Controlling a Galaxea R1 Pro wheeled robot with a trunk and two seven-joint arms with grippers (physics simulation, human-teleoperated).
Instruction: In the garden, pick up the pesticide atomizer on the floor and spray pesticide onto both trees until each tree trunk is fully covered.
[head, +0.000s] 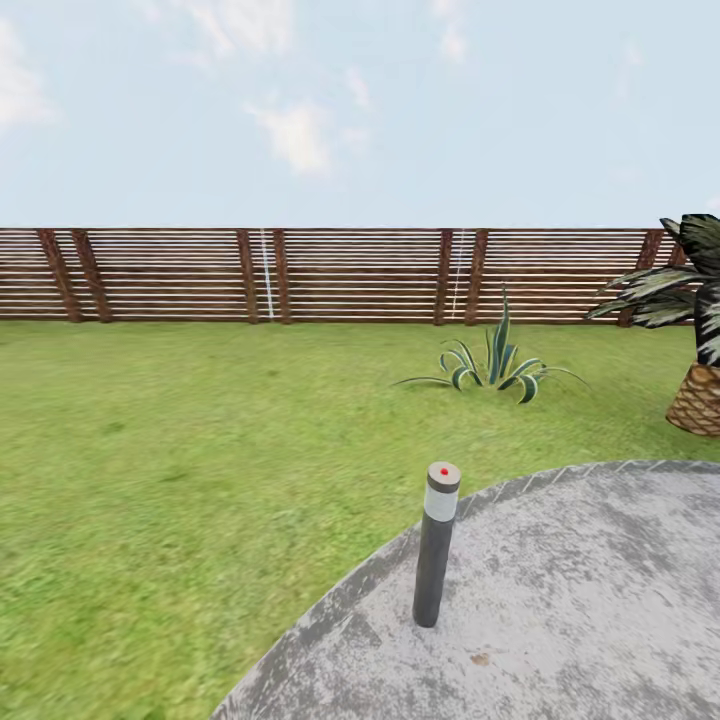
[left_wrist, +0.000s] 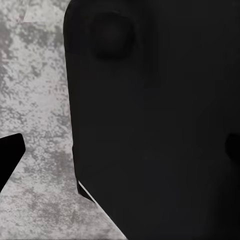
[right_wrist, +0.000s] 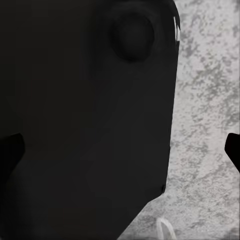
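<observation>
Grass lawn (head: 180, 450) meets a slat fence (head: 300, 275); end effector states cannot be told.

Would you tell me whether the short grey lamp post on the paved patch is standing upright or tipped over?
Upright, leaning slightly: the lamp post rises from the grey paving, its capped top with a red dot uppermost.

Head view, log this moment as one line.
phase: in transit | ahead: lamp post on paved pad | beyond: lawn, fence | atomizer: unseen
</observation>
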